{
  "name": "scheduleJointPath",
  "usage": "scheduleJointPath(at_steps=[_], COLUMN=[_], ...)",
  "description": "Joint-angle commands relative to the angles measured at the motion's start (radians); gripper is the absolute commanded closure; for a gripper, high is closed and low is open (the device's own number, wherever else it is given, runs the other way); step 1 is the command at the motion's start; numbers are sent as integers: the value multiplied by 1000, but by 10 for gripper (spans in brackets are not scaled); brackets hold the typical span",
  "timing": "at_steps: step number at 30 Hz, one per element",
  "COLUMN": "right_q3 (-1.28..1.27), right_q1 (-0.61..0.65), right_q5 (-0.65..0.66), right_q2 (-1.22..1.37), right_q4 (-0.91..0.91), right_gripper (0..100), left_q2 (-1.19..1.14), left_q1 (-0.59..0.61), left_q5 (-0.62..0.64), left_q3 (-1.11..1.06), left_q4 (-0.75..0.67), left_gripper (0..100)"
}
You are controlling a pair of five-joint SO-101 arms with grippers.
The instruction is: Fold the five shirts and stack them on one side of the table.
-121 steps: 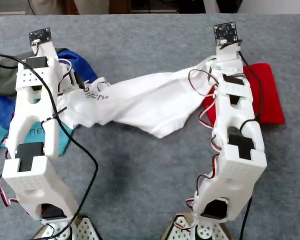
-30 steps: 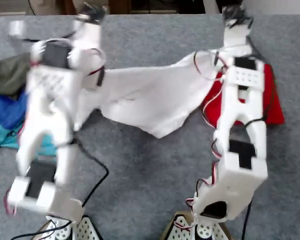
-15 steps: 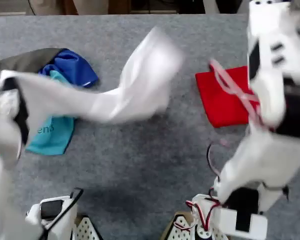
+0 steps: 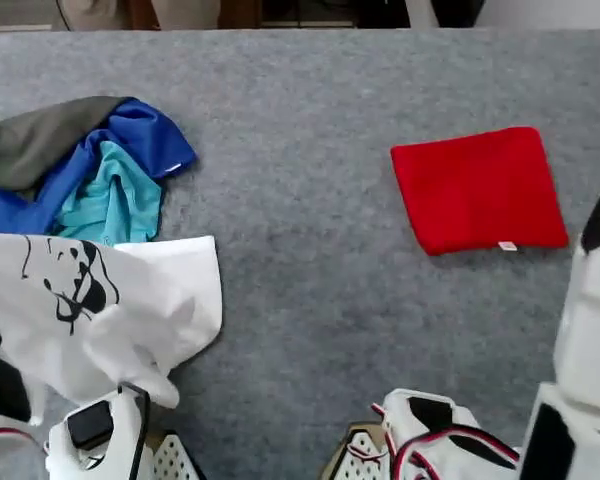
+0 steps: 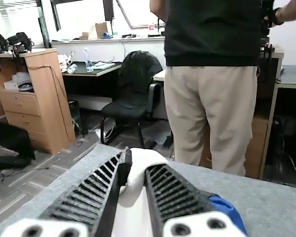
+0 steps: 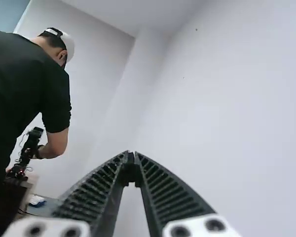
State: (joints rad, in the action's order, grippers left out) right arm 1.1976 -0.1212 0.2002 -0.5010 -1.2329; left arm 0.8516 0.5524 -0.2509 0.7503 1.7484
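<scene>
Currently left tool (image 5: 133,162) pinches white shirt (image 4: 130,295) near-left; right tool (image 6: 133,165) closed, empty; folded red shirt (image 4: 477,187) lies far-right.

A red shirt (image 4: 478,188) is seen folded into a neat rectangle and laid flat at the right of the table, toward the far side, with a small label at its near edge. A white shirt (image 4: 100,300) with a black printed graphic is seen crumpled and unfolded at the near left, a fold of it pinched in the left gripper (image 5: 137,165). Just beyond it, at the far left, a teal shirt (image 4: 110,200), a blue shirt (image 4: 140,135) and a grey shirt (image 4: 40,140) are heaped unfolded, overlapping one another.
</scene>
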Motion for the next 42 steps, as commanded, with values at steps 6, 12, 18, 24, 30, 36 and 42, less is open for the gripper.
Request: scheduleJointPath(at_steps=[6, 12, 18, 24, 30, 36, 42], right_q3=[2, -133, -754, -1394, -1561, -1448, -1239], right_q1=[7, 38, 426, 794, 1030, 1122, 1116], right_q5=[160, 169, 273, 296, 169, 157, 184], right_q2=[1, 4, 4, 42, 260, 599, 969], right_q4=[2, -164, -334, -107, 68, 167, 75], right_gripper=[997, 996, 994, 923, 805, 804, 810], left_q2=[-10, -5, -2, 1, 28, 133, 225], left_q1=[11, 11, 11, 23, 23, 18, 78], left_q5=[6, 6, 0, -2, 0, 5, 0], left_q3=[-78, -218, -433, -654, -769, -888, -1034], left_q4=[-98, -147, -155, -264, -273, -310, -440], left_gripper=[981, 981, 981, 981, 981, 981, 981])
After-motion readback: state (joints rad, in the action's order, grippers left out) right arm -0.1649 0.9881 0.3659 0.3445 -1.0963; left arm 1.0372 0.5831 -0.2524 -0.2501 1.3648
